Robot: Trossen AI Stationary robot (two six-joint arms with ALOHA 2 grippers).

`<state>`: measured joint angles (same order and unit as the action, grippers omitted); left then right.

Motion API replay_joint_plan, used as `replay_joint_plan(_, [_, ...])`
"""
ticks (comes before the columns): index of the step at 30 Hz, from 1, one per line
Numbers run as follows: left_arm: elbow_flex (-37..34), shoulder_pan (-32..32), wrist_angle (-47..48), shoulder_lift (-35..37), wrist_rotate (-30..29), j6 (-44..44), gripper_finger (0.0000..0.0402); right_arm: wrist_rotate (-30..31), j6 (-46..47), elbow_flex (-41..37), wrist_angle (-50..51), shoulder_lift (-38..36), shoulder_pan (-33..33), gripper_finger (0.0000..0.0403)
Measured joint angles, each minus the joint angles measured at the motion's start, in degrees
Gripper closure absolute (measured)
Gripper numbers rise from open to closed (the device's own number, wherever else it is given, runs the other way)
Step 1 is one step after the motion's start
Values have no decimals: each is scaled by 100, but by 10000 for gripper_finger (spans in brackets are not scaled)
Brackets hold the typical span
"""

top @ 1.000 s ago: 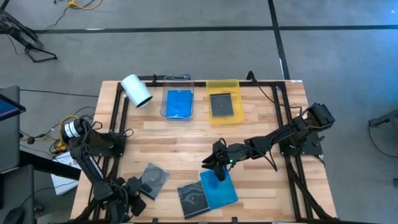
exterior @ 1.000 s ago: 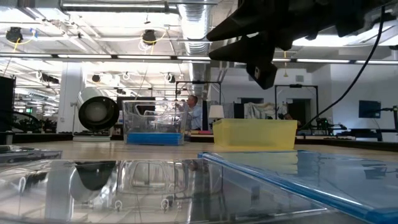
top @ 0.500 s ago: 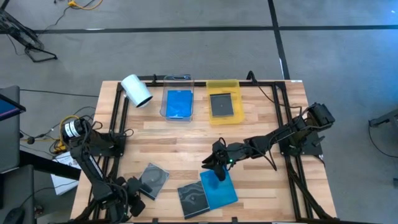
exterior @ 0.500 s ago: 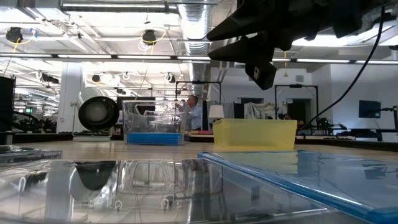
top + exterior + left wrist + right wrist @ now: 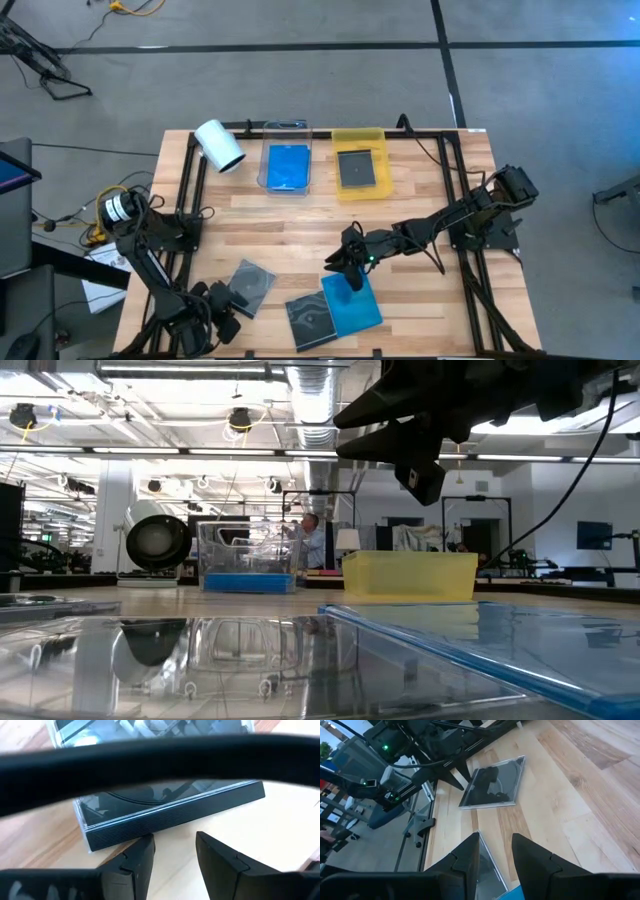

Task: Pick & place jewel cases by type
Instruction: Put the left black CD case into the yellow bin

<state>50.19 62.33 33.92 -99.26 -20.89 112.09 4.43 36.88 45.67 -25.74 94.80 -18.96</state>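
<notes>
Dark grey jewel case [image 5: 170, 810] is lain flat on the table's near-left part, just ahead of the narrowly parted, empty left gripper [image 5: 172, 855], so it may be pushed away rather than gripped if the thin edge is missed.

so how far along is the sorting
Done: one blue case lies in the clear tray, one dark case in the yellow tray. In hand: nothing held; the right tool hovers by the loose blue case, the left tool faces a dark case. Left: those two plus another dark case.
</notes>
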Motion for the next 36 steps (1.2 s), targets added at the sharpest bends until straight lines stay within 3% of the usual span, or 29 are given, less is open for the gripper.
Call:
replay_joint_plan(10, [-171,-503,112,27,-51,-633,260,-2,9,2,9,0,-44,294])
replay_joint_plan(22, [-321,-1045,385,13,-599,-1184,261,-24,168,0,433,0,-90,294])
replay_joint_plan(30, [-332,-1707,440,14,-581,-2290,260,-24,292,0,428,0,-90,294])
replay_joint_plan(36, [-344,-2215,-19,17,-628,-3380,260,-22,410,0,428,0,-90,294])
